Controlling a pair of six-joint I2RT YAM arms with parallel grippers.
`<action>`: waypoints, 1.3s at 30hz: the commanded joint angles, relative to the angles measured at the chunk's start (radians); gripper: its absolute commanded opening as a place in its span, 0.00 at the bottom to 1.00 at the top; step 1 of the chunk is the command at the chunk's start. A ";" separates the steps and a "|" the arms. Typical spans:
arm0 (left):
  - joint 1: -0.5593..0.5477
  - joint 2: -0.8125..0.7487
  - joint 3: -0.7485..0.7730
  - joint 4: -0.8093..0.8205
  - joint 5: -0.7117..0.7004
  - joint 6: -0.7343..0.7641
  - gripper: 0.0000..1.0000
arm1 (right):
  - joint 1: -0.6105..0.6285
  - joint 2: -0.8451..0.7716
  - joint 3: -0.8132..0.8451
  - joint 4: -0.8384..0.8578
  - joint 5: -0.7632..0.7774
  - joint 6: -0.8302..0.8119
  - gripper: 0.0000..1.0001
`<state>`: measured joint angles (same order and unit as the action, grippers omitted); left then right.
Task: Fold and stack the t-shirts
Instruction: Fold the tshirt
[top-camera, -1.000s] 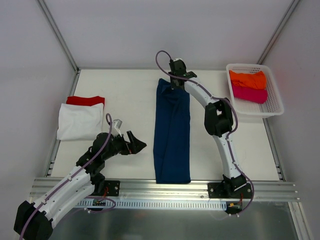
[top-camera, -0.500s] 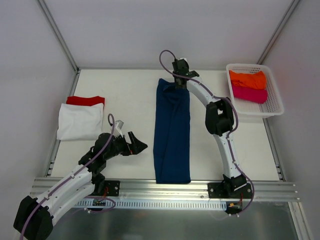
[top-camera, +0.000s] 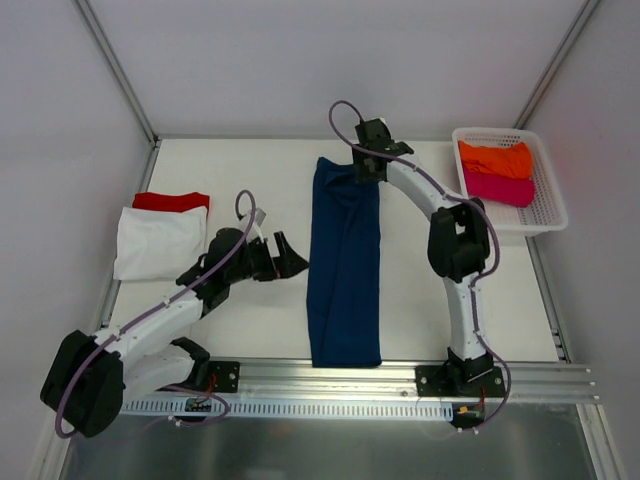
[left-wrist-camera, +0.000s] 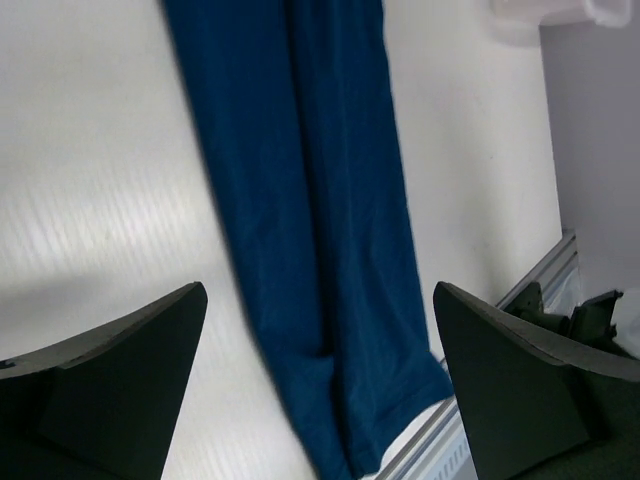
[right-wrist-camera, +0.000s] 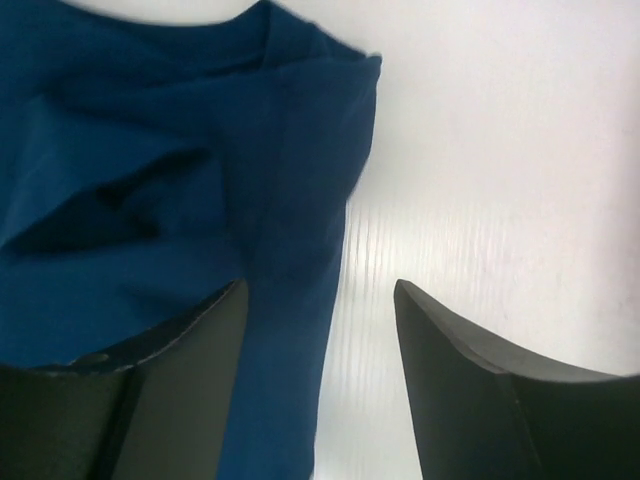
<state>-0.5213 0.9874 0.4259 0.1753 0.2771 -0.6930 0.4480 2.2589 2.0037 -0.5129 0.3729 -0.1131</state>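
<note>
Between the parted jaws of the right gripper (top-camera: 367, 172): bare table (top-camera: 250, 190) and the far right corner of the navy tee (top-camera: 345, 265), nothing held. Perhaps touching cloth at the inner finger; hard to tell. Just ahead of the left gripper (top-camera: 292, 258), jaws spread wide and empty: the middle of that tee, folded to a long strip. Well behind the left jaws: white tee (top-camera: 160, 243) stacked on red tee (top-camera: 170, 201). Well off to the right of the right jaws: basket (top-camera: 548, 215) with orange tee (top-camera: 495, 158) and magenta tee (top-camera: 497, 187).
</note>
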 joint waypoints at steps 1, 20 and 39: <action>0.014 0.100 0.203 0.041 -0.033 0.055 0.99 | 0.034 -0.330 -0.071 -0.041 -0.141 0.023 0.65; -0.279 -0.271 0.030 -0.327 -0.237 -0.077 0.99 | 0.610 -1.765 -1.483 -0.042 0.044 0.713 0.72; -1.013 -0.239 -0.246 -0.173 -0.638 -0.597 0.99 | 1.331 -1.306 -1.531 -0.133 0.455 1.492 0.79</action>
<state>-1.5196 0.7406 0.2268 -0.1268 -0.2874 -1.2339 1.7519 0.9611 0.4561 -0.6155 0.7242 1.1873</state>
